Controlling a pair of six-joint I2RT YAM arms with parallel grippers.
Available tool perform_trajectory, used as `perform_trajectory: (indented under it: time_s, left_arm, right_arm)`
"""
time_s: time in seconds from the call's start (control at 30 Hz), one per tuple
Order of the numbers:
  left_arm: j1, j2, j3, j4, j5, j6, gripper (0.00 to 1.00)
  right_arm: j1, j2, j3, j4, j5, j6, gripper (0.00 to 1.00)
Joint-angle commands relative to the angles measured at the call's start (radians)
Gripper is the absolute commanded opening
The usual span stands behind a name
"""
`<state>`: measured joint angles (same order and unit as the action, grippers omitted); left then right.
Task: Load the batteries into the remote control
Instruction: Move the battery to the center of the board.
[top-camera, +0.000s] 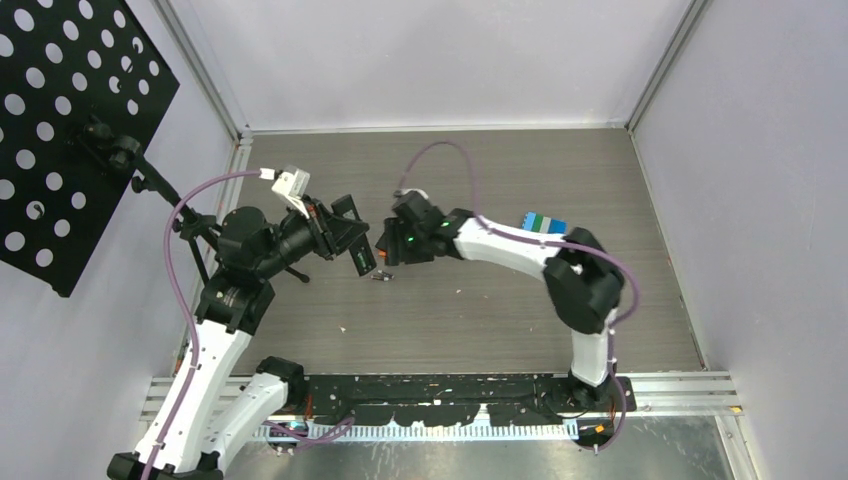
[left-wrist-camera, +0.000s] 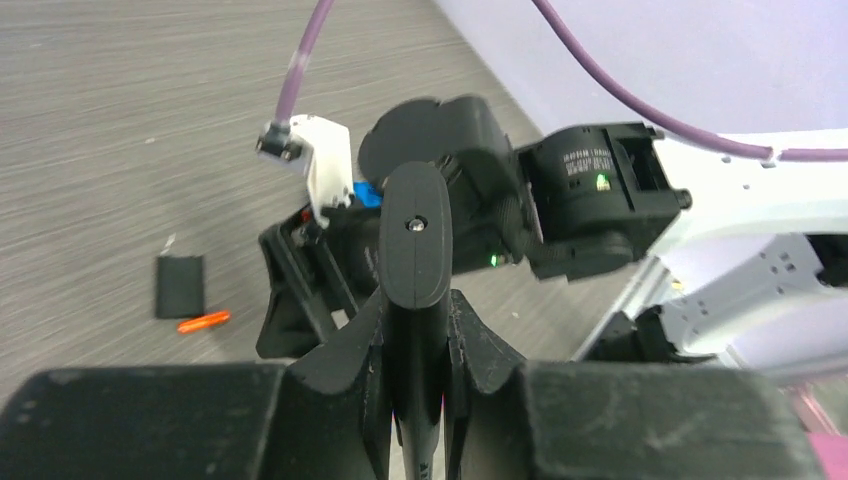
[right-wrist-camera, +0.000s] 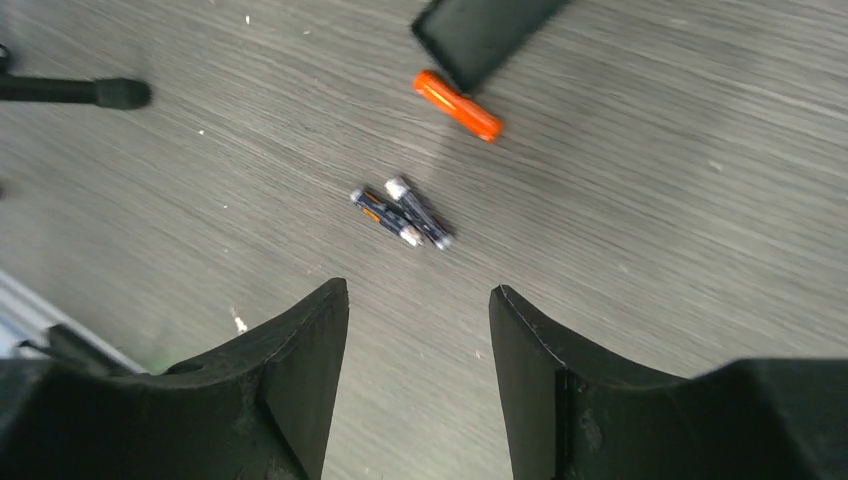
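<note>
My left gripper (left-wrist-camera: 418, 312) is shut on the black remote control (left-wrist-camera: 417, 235), seen edge-on and held above the table; it also shows in the top view (top-camera: 358, 248). My right gripper (right-wrist-camera: 418, 298) is open and empty, hovering above the table just right of the remote (top-camera: 392, 245). Two dark batteries (right-wrist-camera: 402, 212) lie side by side on the table ahead of its fingertips, and also show in the top view (top-camera: 382, 276). An orange-red battery (right-wrist-camera: 457, 105) lies farther off, next to a flat black piece (right-wrist-camera: 480, 30). Both also show in the left wrist view, the battery (left-wrist-camera: 203, 321) and the piece (left-wrist-camera: 180, 285).
A blue, green and white block (top-camera: 544, 222) sits behind the right arm. A black perforated panel (top-camera: 70, 120) on a stand is at the left, with a stand leg (right-wrist-camera: 75, 92) resting on the table. Walls enclose the table on three sides.
</note>
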<state>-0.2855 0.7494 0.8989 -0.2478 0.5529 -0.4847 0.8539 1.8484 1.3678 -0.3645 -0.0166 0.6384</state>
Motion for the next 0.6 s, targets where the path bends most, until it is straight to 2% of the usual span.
perform_trajectory:
  time_s: [0.0, 0.13, 0.37, 0.57]
  left_arm:
    - [0.003, -0.036, 0.040, -0.087, -0.152, 0.073, 0.00]
    - [0.003, -0.040, 0.043, -0.101, -0.195, 0.078, 0.00]
    - [0.003, -0.032, 0.091, -0.182, -0.356, 0.074, 0.00]
    - [0.003, -0.025, 0.095, -0.179, -0.343, 0.064, 0.00]
  right_arm:
    - [0.071, 0.128, 0.211, -0.099, 0.156, -0.116, 0.59]
    - [0.074, 0.247, 0.339, -0.166, 0.229, -0.144, 0.59]
    - [0.064, 0.390, 0.538, -0.343, 0.275, -0.125, 0.63]
    - [0.030, 0.462, 0.620, -0.393, 0.191, -0.119, 0.67]
